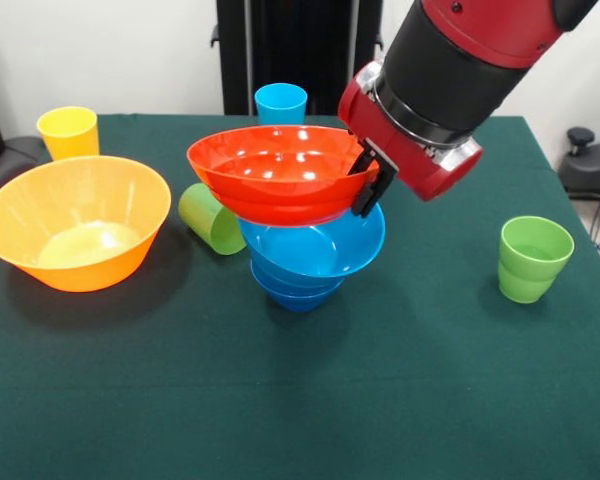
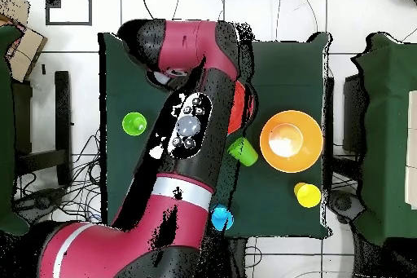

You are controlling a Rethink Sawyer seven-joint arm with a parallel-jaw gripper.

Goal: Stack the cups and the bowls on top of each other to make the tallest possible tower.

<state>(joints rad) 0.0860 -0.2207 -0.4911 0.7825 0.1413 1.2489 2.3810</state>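
Orange-red glossy flared plastic bowl (image 1: 280, 172) is held above nested blue bowls (image 1: 315, 250); black claw (image 1: 368, 180) is clamped on its rim.

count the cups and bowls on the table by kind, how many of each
Cups: 4 – yellow cup, light blue cup, upright green cup, green cup on its side.
Bowls: at least 4 – yellow-orange bowl, orange-red bowl held above two or three nested blue bowls.
Total: at least 8.
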